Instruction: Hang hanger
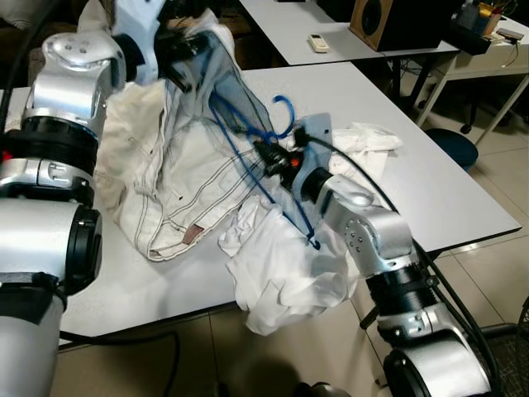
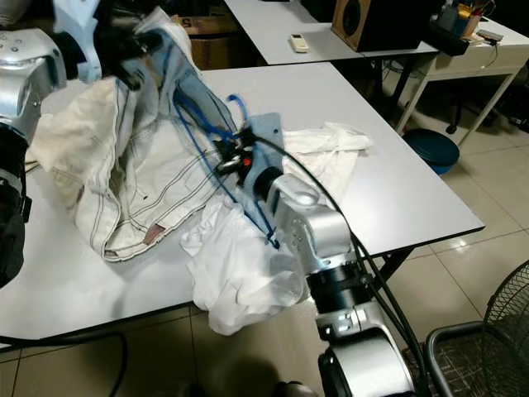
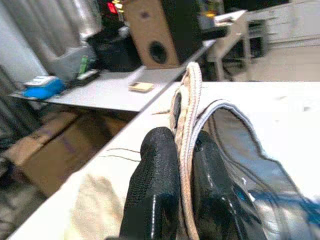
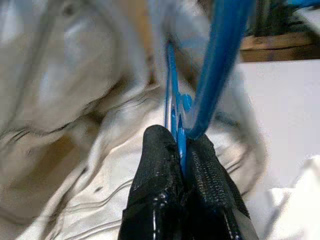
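White table (image 1: 463,198): right claw (image 4: 181,150) pinches blue hanger (image 4: 220,65).

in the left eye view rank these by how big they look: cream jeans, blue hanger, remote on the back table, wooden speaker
1. cream jeans, largest by far
2. blue hanger, long but thin
3. wooden speaker, partly cut off by the frame
4. remote, smallest

The speaker and remote sit farther from the camera, so they look smaller than they are.

Left gripper (image 3: 184,165) clamping fabric.
Both black fingers (image 3: 152,185) pinch a cream garment edge (image 3: 190,115); white table (image 3: 270,115) beyond.
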Tool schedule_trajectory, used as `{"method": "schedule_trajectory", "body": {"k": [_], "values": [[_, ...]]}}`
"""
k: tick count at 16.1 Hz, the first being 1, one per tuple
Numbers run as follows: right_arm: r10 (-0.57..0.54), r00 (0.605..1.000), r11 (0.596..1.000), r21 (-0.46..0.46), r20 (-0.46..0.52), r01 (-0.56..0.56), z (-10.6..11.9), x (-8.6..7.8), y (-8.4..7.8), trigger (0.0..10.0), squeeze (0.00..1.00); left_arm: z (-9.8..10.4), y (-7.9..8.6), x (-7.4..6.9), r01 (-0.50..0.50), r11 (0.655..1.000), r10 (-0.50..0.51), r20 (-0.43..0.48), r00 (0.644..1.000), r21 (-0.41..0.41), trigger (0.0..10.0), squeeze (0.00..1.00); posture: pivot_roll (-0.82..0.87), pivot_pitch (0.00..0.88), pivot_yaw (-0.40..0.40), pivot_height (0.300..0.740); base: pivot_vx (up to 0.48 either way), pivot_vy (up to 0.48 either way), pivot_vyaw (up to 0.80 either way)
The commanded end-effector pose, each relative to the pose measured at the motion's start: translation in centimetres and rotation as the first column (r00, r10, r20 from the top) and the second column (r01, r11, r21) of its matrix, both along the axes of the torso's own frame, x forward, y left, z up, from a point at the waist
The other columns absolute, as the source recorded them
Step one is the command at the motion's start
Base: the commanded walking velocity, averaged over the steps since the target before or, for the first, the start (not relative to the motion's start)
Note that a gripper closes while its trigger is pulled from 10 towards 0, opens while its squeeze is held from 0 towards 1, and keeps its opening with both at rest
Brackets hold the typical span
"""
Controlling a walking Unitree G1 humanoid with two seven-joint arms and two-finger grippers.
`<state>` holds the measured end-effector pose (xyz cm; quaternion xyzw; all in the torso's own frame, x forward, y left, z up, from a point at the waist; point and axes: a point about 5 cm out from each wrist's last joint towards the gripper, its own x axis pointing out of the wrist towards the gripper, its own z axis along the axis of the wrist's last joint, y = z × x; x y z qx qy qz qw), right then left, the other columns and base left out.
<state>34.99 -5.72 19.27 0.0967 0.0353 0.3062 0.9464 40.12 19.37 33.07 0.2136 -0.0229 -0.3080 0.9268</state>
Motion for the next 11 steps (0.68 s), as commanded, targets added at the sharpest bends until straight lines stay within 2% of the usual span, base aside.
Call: {"method": "schedule_trajectory", "body": {"k": [1,3,4,5,7,8,9,10,11], "values": [[-0.069,0.994,0.996,0.070,0.082,0.063,2.5,0.9,-1.4,10.0,0.00,1.4,1.1,-0.5,-0.007,0.999,0.006,0.021,1.000,0.043,0.0,0.00,-0.04,0.000,0.009,0.740,0.000,0.000,0.00],[-0.105,0.980,0.990,0.112,0.167,0.087,5.5,1.9,-2.7,10.0,0.00,3.2,5.1,-1.2,-0.177,0.975,0.162,0.117,0.980,0.133,0.0,0.00,-0.05,0.000,0.019,0.740,0.000,0.000,0.00],[-0.101,0.968,0.991,0.110,0.228,0.078,7.4,2.4,-3.0,10.0,0.00,5.0,7.2,-2.1,-0.261,0.958,0.239,0.178,0.955,0.116,0.0,0.00,-0.06,0.000,0.020,0.740,0.000,0.000,0.00],[-0.094,0.959,0.992,0.108,0.269,0.067,8.7,2.6,-3.1,10.0,0.00,6.5,8.3,-2.7,-0.298,0.949,0.270,0.223,0.937,0.102,0.0,0.00,-0.06,0.000,0.018,0.740,0.000,0.000,0.00],[-0.074,0.943,0.990,0.138,0.325,0.030,11.0,2.8,-2.9,10.0,0.00,8.9,9.3,-3.9,-0.337,0.938,0.300,0.290,0.909,0.086,0.0,0.00,-0.05,0.000,0.011,0.740,0.000,0.000,0.00],[-0.052,0.940,0.991,0.137,0.337,0.005,11.4,2.8,-2.5,10.0,0.00,9.8,9.4,-4.4,-0.320,0.944,0.283,0.296,0.912,0.082,0.0,0.00,-0.04,0.000,0.005,0.740,0.000,0.000,0.00],[-0.036,0.942,0.992,0.128,0.333,-0.007,11.1,2.8,-2.1,10.0,0.00,10.0,9.0,-4.6,-0.268,0.961,0.239,0.278,0.930,0.073,0.0,0.00,-0.04,0.000,0.000,0.740,0.000,0.000,0.00],[-0.022,0.953,0.993,0.115,0.302,-0.014,9.7,2.7,-1.6,10.0,0.00,9.6,7.8,-4.5,-0.162,0.985,0.145,0.217,0.965,0.062,0.0,0.00,-0.03,0.000,-0.005,0.740,0.000,0.000,0.00],[-0.020,0.958,0.994,0.110,0.285,-0.012,9.0,2.7,-1.4,10.0,0.00,9.3,7.1,-4.5,-0.105,0.993,0.093,0.186,0.978,0.053,0.0,0.00,-0.03,0.000,-0.005,0.740,0.000,0.000,0.00]]}}
